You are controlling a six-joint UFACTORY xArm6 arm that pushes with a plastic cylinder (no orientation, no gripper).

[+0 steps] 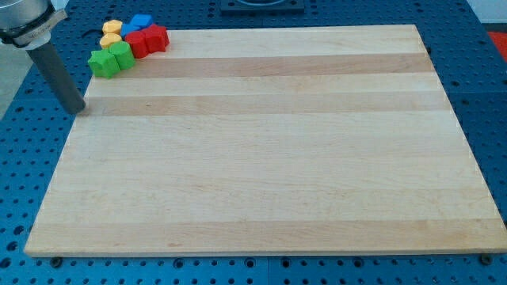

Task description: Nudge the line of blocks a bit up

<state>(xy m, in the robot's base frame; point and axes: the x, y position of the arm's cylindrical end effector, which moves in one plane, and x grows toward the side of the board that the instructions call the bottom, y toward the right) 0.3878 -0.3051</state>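
Note:
A cluster of blocks sits at the top left corner of the wooden board (261,158). Two green blocks (111,59) lie at its lower left, side by side. Two red blocks (147,40) lie to their right. Two yellow blocks (111,33) sit above the green ones, and two blue blocks (136,24) sit at the top, right of the yellow. All the blocks touch or nearly touch. My tip (78,109) rests at the board's left edge, below and left of the green blocks, apart from them.
The board lies on a blue perforated table (483,47). The rod's grey mount (28,20) shows at the view's top left corner.

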